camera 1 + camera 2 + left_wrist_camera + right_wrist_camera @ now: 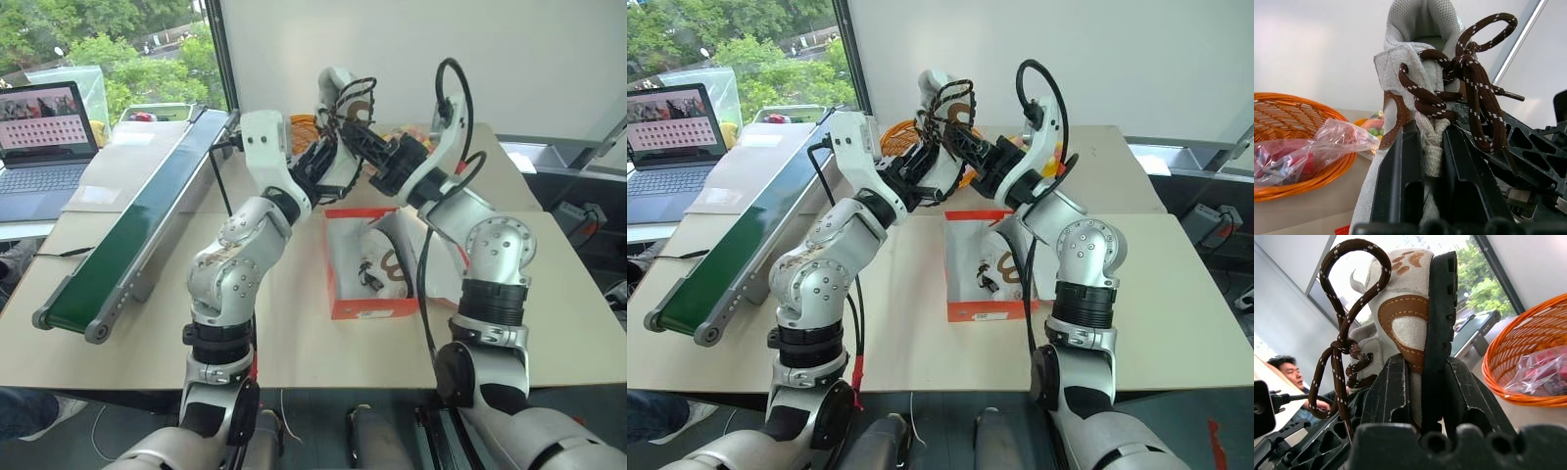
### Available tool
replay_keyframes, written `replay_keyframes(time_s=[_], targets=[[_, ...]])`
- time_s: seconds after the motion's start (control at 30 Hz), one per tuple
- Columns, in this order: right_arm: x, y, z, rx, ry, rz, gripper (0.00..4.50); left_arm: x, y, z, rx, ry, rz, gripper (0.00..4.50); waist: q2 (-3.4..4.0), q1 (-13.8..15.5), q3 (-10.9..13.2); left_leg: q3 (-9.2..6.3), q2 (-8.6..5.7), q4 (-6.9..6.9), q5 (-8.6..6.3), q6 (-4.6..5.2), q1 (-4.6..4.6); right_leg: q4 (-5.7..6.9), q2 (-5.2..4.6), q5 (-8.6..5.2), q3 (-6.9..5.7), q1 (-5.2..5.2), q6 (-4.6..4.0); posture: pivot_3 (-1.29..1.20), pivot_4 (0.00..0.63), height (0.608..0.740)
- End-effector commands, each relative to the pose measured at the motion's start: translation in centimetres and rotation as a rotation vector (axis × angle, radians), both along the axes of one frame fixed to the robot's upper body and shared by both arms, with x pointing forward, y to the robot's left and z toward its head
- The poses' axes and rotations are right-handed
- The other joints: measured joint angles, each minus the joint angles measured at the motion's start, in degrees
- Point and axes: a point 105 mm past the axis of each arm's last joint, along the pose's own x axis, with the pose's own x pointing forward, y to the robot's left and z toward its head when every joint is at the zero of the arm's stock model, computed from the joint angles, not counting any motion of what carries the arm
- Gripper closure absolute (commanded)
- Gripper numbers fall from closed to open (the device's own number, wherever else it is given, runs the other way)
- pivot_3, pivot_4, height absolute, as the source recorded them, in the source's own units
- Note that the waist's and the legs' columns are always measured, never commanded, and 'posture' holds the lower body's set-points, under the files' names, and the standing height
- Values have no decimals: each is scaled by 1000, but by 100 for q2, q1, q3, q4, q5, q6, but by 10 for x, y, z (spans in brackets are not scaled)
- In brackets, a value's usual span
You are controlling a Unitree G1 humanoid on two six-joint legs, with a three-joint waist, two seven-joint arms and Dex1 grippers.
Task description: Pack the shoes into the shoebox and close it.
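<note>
One white sneaker [1420,34] with brown laces is held up in the air between both hands, above the far end of the shoebox [377,309]. My left gripper [1431,131] is shut on its tongue, just under the laces. My right gripper [1425,363] is shut across its sole and brown-marked side. The second white sneaker [384,262] lies inside the orange-red shoebox on the table, below my arms. My right arm hides the box's right side and its lid.
An orange wicker basket [1298,147] holding a plastic bag stands behind the held shoe. A long green conveyor belt [127,235] lies at the left, with a laptop [44,137] beyond it. A person's head [1288,369] shows past the table.
</note>
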Motion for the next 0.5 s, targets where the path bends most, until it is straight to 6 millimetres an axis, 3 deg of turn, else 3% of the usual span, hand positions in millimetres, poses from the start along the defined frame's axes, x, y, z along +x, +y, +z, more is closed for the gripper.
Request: replay_keyframes(time_s=[0.03, 0.13, 0.37, 0.47, 0.5], targets=[[-7, 2, 26, 29, -101, 14, 4019, -10, 8, 6, -23, -16, -17, 2811, 0, 4, 0, 0, 0, 0, 0, 0, 0, 0, 0, 0, 0, 0, 0, 0, 150, 740], [-3, 1, 23, -11, -100, -13, 4036, -13, 19, -3, 14, 22, -19, 1813, 0, -4, 0, 0, 0, 1, 0, 0, 0, 1, 0, 0, 0, -1, 0, 0, 150, 740], [11, -27, 26, -105, -65, -159, 4036, -19, 67, -41, 171, 139, 67, 1813, 3, 0, 2, 1, 0, -1, 0, 0, 2, 2, 0, 0, 1, -2, 0, 0, 150, 740], [15, -41, 13, -213, 22, -213, 4036, -21, 73, -48, 258, 141, 92, 1813, 3, 12, 2, 1, 0, -2, 0, 0, 0, 1, 0, 0, 1, -4, 0, 0, 150, 740], [13, -49, -8, -268, 101, -206, 4036, -20, 72, -49, 284, 134, 100, 1813, 3, 46, 2, 0, 0, -2, 0, 0, 0, 0, 0, 0, 1, -2, 0, 0, 150, 740]])
